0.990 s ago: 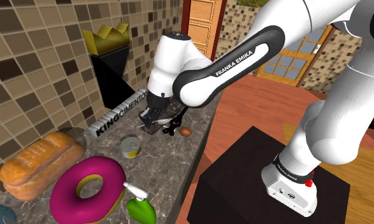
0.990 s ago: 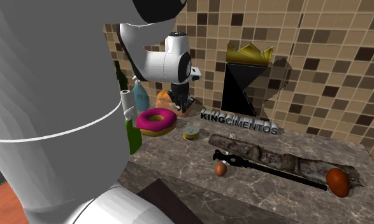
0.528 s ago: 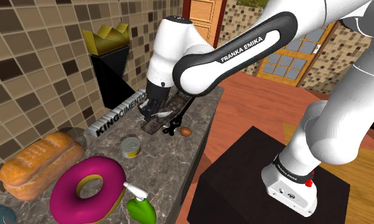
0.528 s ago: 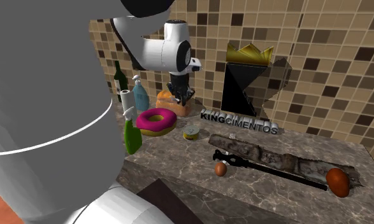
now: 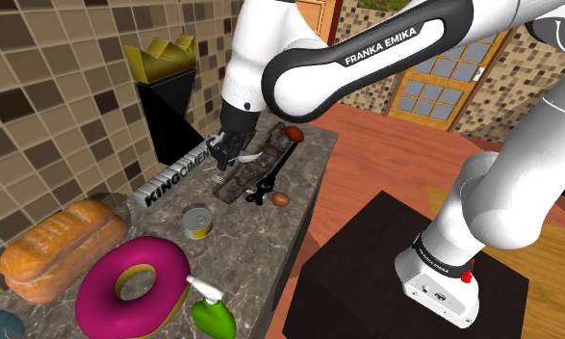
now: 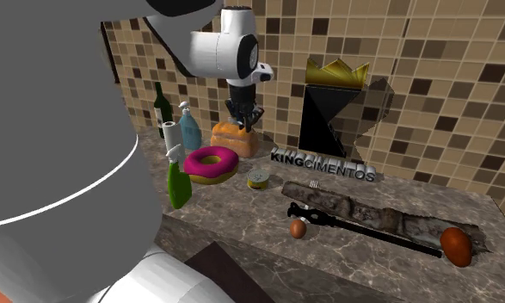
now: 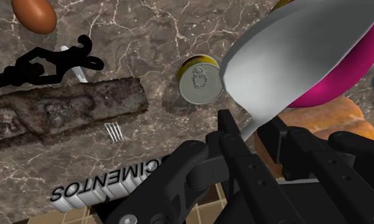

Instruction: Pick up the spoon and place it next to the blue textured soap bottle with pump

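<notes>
My black gripper [image 7: 252, 132] is shut on the neck of a silver spoon [image 7: 300, 57], whose big bowl sticks out past the fingers. Seen from the second exterior view, the gripper [image 6: 242, 116] hangs above the counter, over the loaf of bread [image 6: 235, 138]. The blue soap bottle with pump [image 6: 190, 129] stands further toward that view's left, beside a white roll [image 6: 170, 138]. From the shoulder camera the gripper [image 5: 230, 149] is in the air in front of the black box [image 5: 169, 111].
On the marble counter [image 6: 388, 258] lie a pink doughnut [image 6: 211, 163], a tin can [image 6: 259, 180], a green spray bottle [image 6: 178, 182], an egg [image 6: 298, 228], a long brown slab [image 6: 362, 211], a black tool [image 6: 362, 228] and silver letters [image 6: 323, 163]. A tiled wall runs behind.
The gripper has risen, carrying the spoon, and now hangs higher over the counter.
</notes>
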Available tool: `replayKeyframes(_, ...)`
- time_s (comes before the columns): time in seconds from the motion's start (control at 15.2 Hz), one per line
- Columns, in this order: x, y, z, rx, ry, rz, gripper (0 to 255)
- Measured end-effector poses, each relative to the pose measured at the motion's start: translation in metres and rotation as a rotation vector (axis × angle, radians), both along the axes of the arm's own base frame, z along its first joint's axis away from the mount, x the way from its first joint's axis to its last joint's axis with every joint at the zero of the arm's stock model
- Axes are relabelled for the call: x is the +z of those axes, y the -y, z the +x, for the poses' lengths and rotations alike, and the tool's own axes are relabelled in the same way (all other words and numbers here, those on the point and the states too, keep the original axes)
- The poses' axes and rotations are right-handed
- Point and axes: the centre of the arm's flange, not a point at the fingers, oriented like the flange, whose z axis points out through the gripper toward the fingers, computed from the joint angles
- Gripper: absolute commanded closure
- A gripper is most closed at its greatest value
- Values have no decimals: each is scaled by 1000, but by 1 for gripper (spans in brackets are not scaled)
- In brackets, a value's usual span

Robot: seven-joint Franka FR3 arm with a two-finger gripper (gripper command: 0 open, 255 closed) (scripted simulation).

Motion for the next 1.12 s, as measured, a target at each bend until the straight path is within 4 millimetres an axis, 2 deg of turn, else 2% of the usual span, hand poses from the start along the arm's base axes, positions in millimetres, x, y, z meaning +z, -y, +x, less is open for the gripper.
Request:
replayKeyframes(0.33,25,-1,1,0,0,0,255)
replayKeyframes(0.46,30,-15,-4,1,0,0,255)
replayKeyframes(0.86,31,-91,-14,2,-1,-1,255)
replayKeyframes(1.12,31,-142,-31,2,-1,0,255)
